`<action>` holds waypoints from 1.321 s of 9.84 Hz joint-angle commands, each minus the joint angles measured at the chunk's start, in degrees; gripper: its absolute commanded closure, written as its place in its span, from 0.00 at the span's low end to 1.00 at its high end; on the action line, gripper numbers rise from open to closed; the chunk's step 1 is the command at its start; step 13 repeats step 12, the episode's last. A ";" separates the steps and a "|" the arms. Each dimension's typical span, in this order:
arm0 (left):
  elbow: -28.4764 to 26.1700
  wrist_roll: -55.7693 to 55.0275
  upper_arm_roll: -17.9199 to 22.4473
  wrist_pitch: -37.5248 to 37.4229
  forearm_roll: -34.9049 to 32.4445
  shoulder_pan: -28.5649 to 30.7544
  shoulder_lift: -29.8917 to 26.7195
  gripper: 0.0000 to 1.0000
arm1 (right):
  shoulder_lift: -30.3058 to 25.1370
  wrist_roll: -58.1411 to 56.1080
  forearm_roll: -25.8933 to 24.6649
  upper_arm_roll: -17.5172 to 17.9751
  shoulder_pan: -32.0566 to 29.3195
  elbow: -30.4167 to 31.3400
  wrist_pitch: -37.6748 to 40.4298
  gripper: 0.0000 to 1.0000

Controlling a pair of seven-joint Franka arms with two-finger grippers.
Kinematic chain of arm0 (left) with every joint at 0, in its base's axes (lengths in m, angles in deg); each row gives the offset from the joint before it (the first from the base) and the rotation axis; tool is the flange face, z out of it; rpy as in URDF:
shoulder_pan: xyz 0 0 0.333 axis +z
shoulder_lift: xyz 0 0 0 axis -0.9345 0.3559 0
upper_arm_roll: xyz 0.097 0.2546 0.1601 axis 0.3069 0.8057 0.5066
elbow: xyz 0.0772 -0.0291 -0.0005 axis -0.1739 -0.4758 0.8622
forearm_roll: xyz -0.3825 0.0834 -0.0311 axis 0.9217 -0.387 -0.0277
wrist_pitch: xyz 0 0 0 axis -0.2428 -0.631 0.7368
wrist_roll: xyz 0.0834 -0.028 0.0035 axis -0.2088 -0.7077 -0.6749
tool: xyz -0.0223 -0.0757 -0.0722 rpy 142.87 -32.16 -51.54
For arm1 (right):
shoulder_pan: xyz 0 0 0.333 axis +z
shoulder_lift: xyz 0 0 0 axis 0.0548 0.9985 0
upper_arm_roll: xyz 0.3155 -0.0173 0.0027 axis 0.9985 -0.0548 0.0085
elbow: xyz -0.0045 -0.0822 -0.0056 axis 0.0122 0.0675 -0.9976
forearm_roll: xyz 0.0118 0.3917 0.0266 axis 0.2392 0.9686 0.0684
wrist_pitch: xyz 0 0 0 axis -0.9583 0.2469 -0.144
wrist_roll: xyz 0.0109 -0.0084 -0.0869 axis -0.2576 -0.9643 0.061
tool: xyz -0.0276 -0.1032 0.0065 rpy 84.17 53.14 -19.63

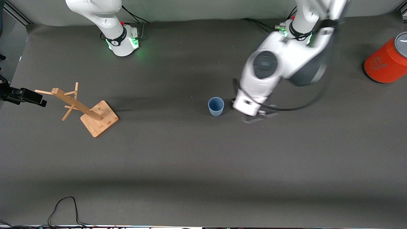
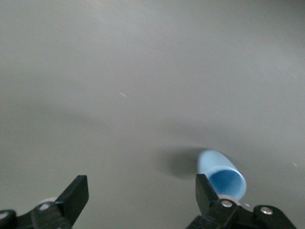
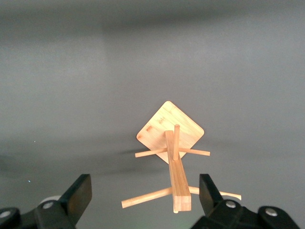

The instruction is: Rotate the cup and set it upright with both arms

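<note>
The cup point(image 1: 216, 106), the landmark for every position given here, stands on the grey table point(image 1: 203, 165) near its middle, mouth up and long axis vertical, so the dark blue inside shows from the high camera. Judged from this pose, the uprighting is done and what remains is to clear the arms. Just beside the cup, toward the left arm's end of the table, the left gripper point(image 1: 259, 116) hangs well above the table with its fingers spread wide and nothing between them; in the left wrist view the cup point(image 2: 220, 175) lies outside the gap, next to one finger point(image 2: 206, 192). The left arm is therefore much the nearer of the two. Well apart from the cup, toward the right arm's end, stands the wooden rack point(image 1: 83, 108). The right gripper point(image 3: 144, 196) waits above that rack point(image 3: 171, 157), fingers likewise apart and empty.
</note>
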 commanded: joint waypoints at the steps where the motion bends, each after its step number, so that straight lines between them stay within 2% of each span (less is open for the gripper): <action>1: -3.43 13.33 -0.58 -3.69 -1.44 8.52 -5.01 0.00 | -0.69 -1.72 -0.29 -0.45 0.54 0.69 -0.57 0.00; 3: -3.35 29.76 -0.58 -7.82 -1.53 16.00 -9.05 0.00 | -0.69 -1.72 -0.29 -0.45 0.54 0.69 -0.48 0.00; 7: -3.18 48.16 -0.15 -10.10 -0.75 26.90 -14.33 0.00 | -0.51 -1.72 -0.29 -0.01 0.63 0.60 -0.48 0.00; 8: -2.13 52.82 0.64 -13.08 1.00 28.24 -15.74 0.00 | -0.60 -1.72 -0.29 -0.01 0.63 0.60 -0.48 0.00; 9: -1.51 53.83 3.52 -14.50 2.76 27.64 -17.58 0.00 | -1.04 -1.80 -0.29 -0.09 0.54 0.51 -0.31 0.00; 10: -1.42 54.01 4.68 -15.82 3.64 27.46 -20.12 0.00 | -1.21 -1.80 -0.29 -0.01 0.54 0.34 -0.31 0.00; 13: -0.20 53.93 4.78 -18.29 4.09 27.55 -21.11 0.00 | -0.87 -1.37 -0.20 0.08 0.80 0.34 -1.01 0.00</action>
